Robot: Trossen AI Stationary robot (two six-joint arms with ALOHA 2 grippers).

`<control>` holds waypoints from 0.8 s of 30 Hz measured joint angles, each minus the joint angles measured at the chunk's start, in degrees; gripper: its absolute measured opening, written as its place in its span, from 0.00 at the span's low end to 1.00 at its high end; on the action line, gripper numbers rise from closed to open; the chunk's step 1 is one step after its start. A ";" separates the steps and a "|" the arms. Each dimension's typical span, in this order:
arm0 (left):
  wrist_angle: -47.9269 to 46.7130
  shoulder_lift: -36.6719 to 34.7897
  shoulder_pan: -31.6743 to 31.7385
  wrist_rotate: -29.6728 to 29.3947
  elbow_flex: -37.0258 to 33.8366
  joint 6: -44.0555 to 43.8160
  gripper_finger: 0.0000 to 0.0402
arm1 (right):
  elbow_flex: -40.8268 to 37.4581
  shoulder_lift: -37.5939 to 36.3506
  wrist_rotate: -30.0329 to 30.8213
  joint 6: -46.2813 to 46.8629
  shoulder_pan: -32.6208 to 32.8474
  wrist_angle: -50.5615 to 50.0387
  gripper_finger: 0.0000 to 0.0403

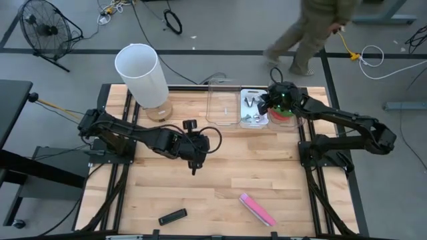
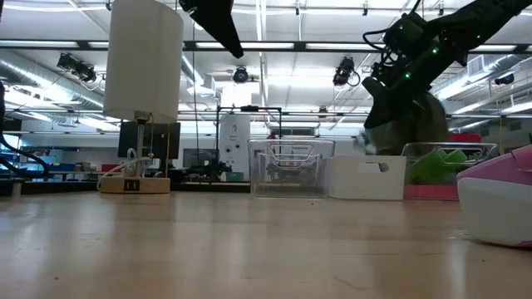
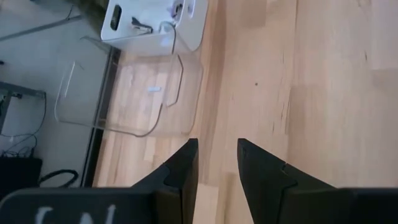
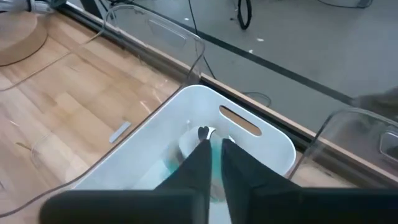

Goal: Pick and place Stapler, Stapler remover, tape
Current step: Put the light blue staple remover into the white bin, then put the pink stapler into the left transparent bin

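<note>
A pink stapler (image 1: 257, 209) lies on the table near the front edge; it also shows large at the right of the low view (image 2: 499, 199). A small black tool (image 1: 172, 217) lies left of it. Green and red things sit in a clear plastic bin (image 2: 432, 191) at the back right. A white bin (image 1: 253, 110) beside it holds small metal pieces. My right gripper (image 4: 214, 146) hangs well above the white bin with its fingers nearly together and nothing seen between them. My left gripper (image 3: 217, 149) is open and empty over the table's middle (image 1: 194, 163).
A clear plastic bin (image 1: 223, 107) stands left of the white bin at the back. A white-shaded lamp (image 1: 143, 77) on a wooden base stands at the back left. A person walks past beyond the table's far edge (image 1: 313, 33). Bare wood lies between the arms and the front edge.
</note>
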 joint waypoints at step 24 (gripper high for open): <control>-5.64 0.07 -3.19 -0.68 -0.63 -7.51 0.29 | 0.09 -9.45 -23.64 13.48 30.79 -8.03 0.31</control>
